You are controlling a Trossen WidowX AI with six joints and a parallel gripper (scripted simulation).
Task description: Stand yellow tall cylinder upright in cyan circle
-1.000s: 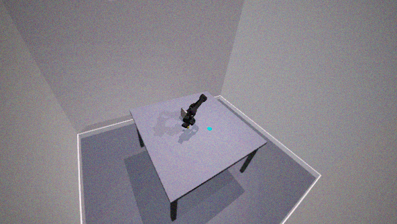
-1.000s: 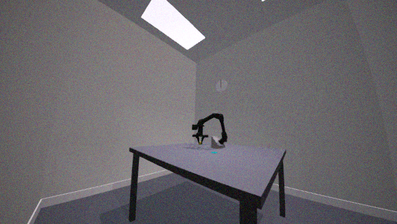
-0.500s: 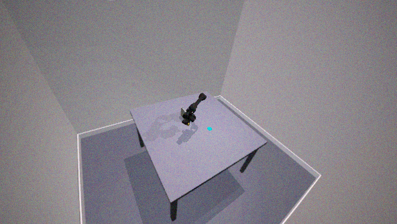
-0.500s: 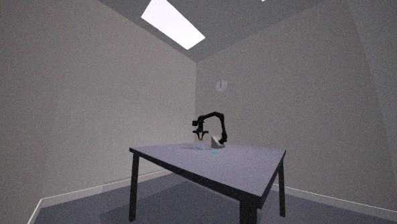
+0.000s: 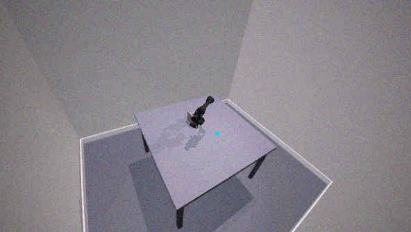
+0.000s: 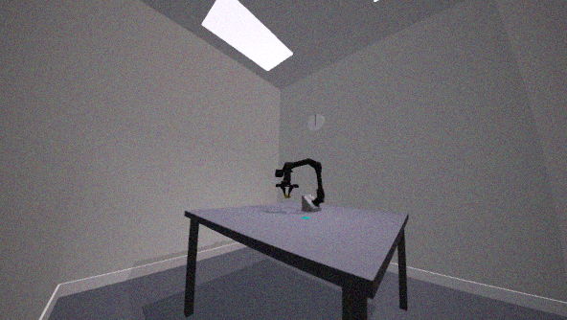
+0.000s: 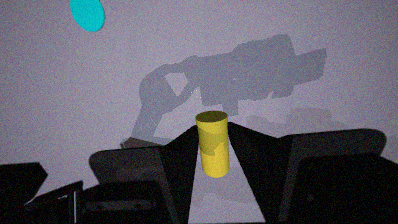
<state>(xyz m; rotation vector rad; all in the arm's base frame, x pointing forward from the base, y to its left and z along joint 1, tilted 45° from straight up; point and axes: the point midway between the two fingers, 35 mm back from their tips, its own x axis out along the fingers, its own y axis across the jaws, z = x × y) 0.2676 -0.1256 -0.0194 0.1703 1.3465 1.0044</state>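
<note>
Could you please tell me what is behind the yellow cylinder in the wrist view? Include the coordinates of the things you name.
Behind the yellow cylinder [image 5: 196, 127] [image 6: 287, 196] [image 7: 215, 145], the tabletop [image 5: 215, 167] [image 6: 306, 240] [image 7: 40, 90] shows around its edges; the patch it covers cannot be seen.

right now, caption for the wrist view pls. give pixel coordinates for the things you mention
Yellow cylinder [image 5: 196, 127] [image 6: 287, 196] [image 7: 214, 145] gripped between black fingers, cyan circle [image 5: 216, 133] [image 6: 306, 217] [image 7: 88, 13] at upper left.

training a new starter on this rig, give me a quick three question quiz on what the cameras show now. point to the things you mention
1. True or false: the yellow cylinder [image 5: 196, 127] [image 6: 287, 196] [image 7: 214, 145] is held by the black parallel-jaw gripper [image 5: 196, 127] [image 6: 287, 195] [image 7: 212, 127].
2. Multiple choice: what colour is the flat circle [image 5: 216, 133] [image 6: 306, 217] [image 7: 88, 13] on the pale purple table [image 5: 208, 167] [image 6: 326, 240] [image 7: 40, 90]? a) red b) cyan c) green
3. Fill in: the cylinder has yet to be set down inside the ____.

Key: 1 true; 2 b; 3 circle
</note>
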